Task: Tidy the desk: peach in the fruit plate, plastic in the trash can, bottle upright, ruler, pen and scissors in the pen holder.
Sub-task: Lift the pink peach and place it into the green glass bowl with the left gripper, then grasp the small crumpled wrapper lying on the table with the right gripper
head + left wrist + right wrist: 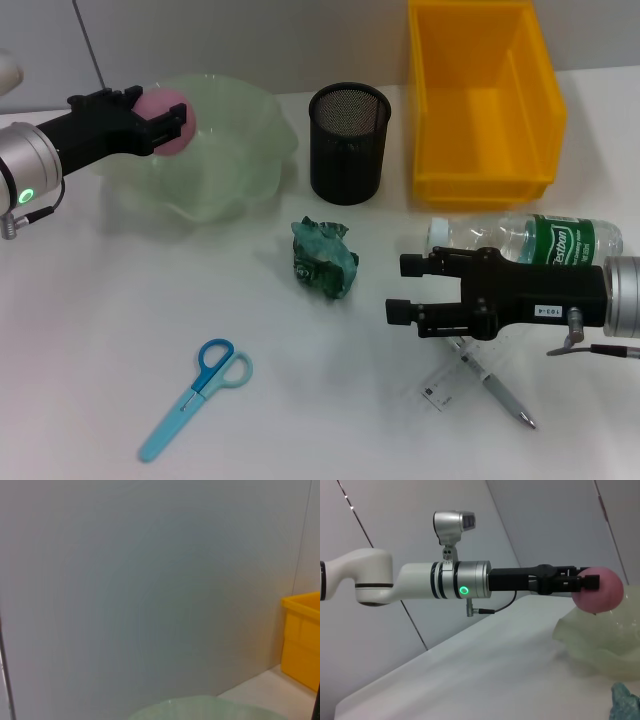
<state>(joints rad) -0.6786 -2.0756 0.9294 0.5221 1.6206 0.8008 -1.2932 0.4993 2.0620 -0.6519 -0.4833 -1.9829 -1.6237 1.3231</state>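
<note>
A pink peach [180,138] hangs over the pale green fruit plate [240,150], with my left gripper [165,118] shut on it. The right wrist view shows the same left gripper [585,582] holding the peach [602,592] above the plate's rim [600,635]. My right gripper [397,288] stands open low over the table. It is just in front of the clear bottle [540,240], which lies on its side. A transparent ruler [455,375] and a pen [500,390] lie under that arm. Crumpled green plastic [325,258] sits mid-table, blue scissors [195,392] at the front left.
A black mesh pen holder [348,143] stands at the back centre. Right of it is a yellow trash can [485,180], also at the edge of the left wrist view [302,640]. A grey wall runs close behind the table.
</note>
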